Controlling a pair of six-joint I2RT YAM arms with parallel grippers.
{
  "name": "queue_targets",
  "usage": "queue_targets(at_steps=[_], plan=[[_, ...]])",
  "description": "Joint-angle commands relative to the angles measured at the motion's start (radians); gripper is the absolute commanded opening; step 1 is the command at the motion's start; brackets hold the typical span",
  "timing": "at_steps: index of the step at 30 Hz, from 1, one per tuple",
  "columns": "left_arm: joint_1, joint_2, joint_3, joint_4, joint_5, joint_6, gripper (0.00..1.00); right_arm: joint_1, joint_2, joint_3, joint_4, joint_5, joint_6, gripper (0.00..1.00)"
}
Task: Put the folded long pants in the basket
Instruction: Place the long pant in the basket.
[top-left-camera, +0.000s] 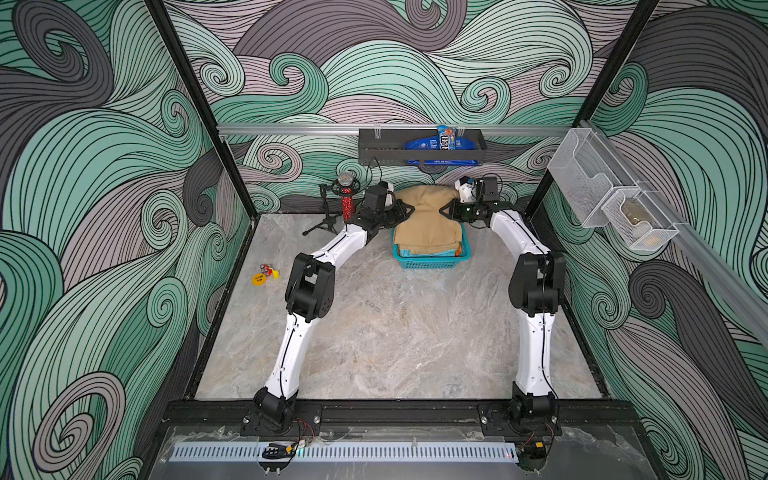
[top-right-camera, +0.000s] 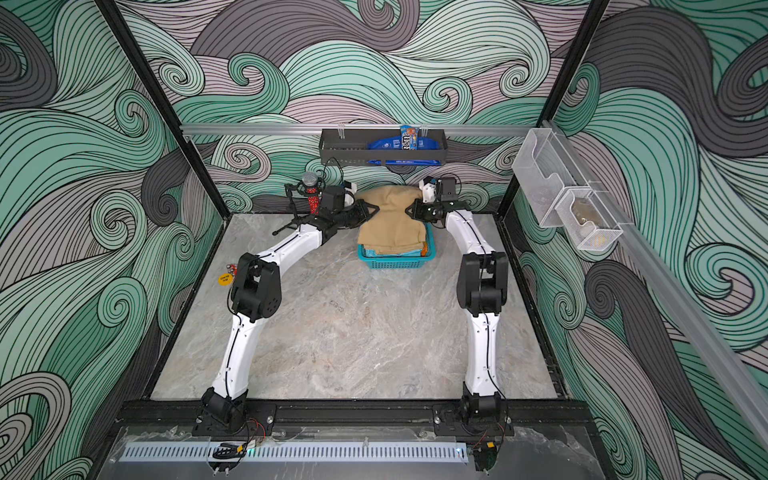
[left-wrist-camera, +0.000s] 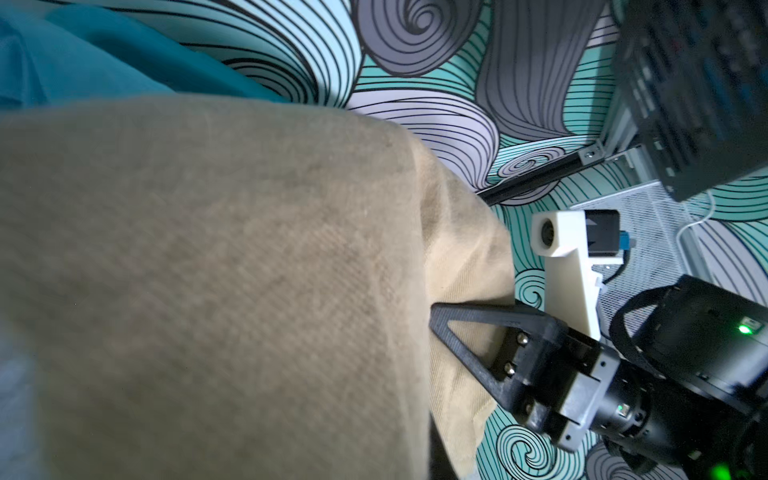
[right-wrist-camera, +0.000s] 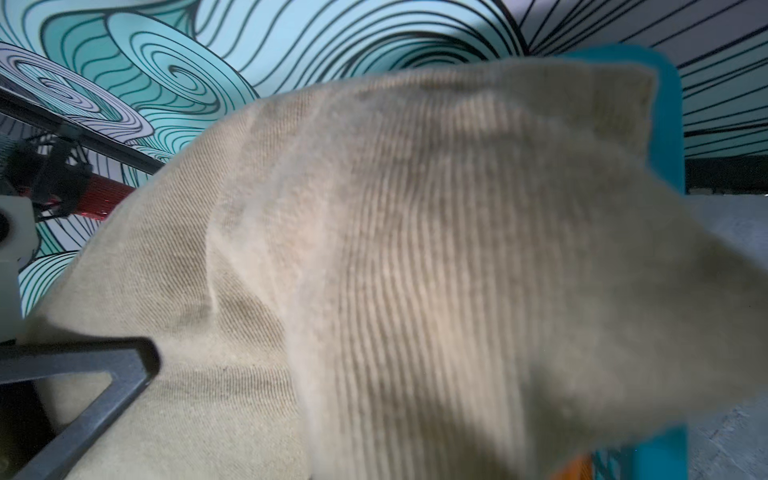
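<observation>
Pinching the tan pants (top-left-camera: 428, 216) from both sides, both jaws pressed shut, over the teal basket (top-left-camera: 432, 261). Risking one side slipping loose, draping the fold across the rim.

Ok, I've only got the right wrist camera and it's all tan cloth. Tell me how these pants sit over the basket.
Observer: The tan pants drape over the basket. Their near end lies inside it and their far end is raised above it.
Operator: Check the left claw.
Observer: The left claw is shut on the raised end, opposite the right claw.
Operator: Report what's underneath.
Observer: The turquoise pants lie in the basket beneath the tan ones.
</observation>
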Motion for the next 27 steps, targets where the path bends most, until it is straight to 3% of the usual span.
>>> queue_targets(at_steps=[1, 3, 6, 8, 12, 18, 22, 27], plan=[[0.036, 0.031, 0.054, 0.006, -0.055, 0.057, 0.02, -0.038, 0.008, 0.018, 0.027, 0.055, -0.015, 0.17], [0.04, 0.042, 0.056, 0.011, -0.069, 0.07, 0.21, -0.046, 0.008, 0.02, 0.027, 0.065, -0.025, 0.39], [0.047, 0.04, 0.057, 0.021, -0.079, 0.074, 0.65, -0.062, -0.007, 0.028, 0.027, 0.088, -0.035, 0.72], [0.054, 0.031, 0.061, 0.025, -0.09, 0.079, 0.83, -0.077, -0.021, 0.037, 0.027, 0.092, -0.034, 0.97], [0.072, -0.011, 0.064, 0.009, -0.104, 0.111, 0.99, -0.106, -0.069, 0.038, 0.027, 0.111, -0.035, 1.0], [0.079, -0.142, -0.019, -0.114, -0.126, 0.266, 0.98, -0.134, -0.212, -0.12, 0.029, 0.27, -0.061, 1.0], [0.08, -0.347, -0.329, -0.022, -0.133, 0.363, 0.99, -0.134, -0.329, -0.296, 0.031, 0.394, -0.099, 1.0], [0.104, -0.679, -0.875, 0.287, -0.148, 0.504, 0.99, -0.135, -0.498, -0.617, 0.134, 0.473, -0.148, 1.0]])
